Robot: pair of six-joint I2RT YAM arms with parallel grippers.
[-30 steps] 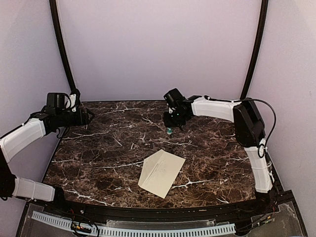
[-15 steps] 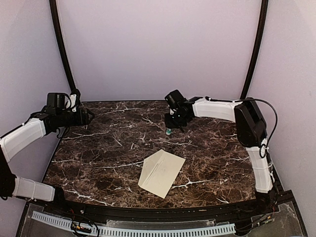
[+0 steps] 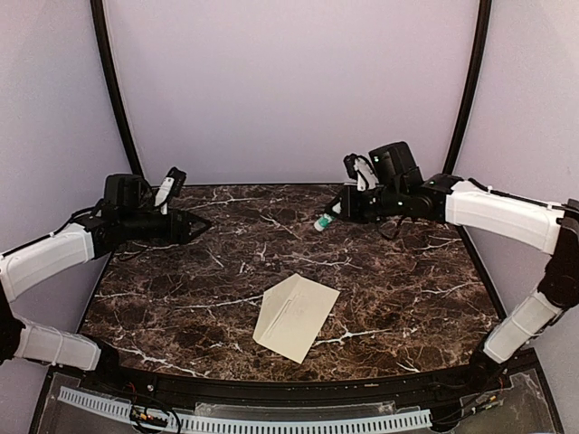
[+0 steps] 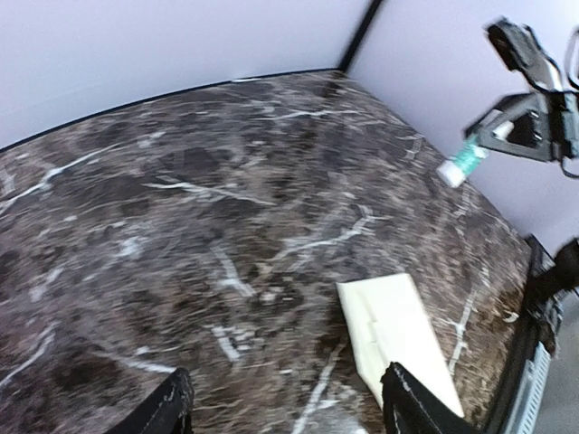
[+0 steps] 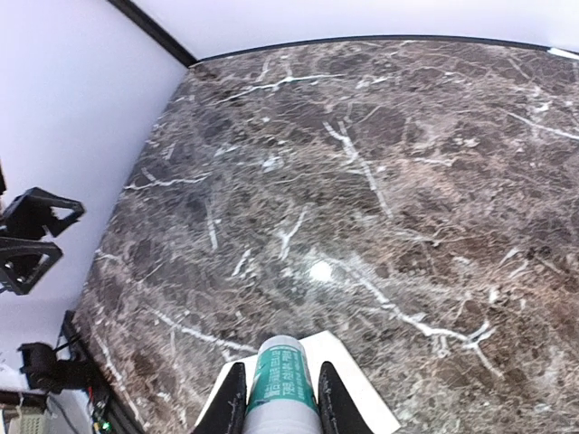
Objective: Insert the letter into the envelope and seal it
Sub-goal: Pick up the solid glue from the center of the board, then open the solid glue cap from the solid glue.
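We find the envelope (image 3: 296, 316) lying flat on the table (image 3: 181, 289), a little right of the middle and towards the near edge. Its nearest corner comes close to that edge without reaching it. Its long axis runs on a slant, from near-left up to far-right, so one short end faces the arms' bases and the other faces the far right corner. Faint fold lines cross its cream face; we cannot tell from them how the flap lies

Nothing touches the envelope. Bare marble surrounds all four of its sides, with the widest room to its left and beyond it towards the back wall (image 3: 289, 90)

We count one envelope, one small tube and two hands. The right hand (image 5: 281, 372) hangs above the far part of the table, right of centre and well apart from the envelope, reaching in from the right. Its fingers (image 5: 233, 398) are clamped on either side of the tube (image 3: 323, 221), which is green and white and sticks out beyond the fingertips, tilted down towards the table

The left hand (image 4: 286, 375) hovers over the far left of the table, pointing right, also well clear of the envelope. Its two fingers stand wide apart with nothing between them
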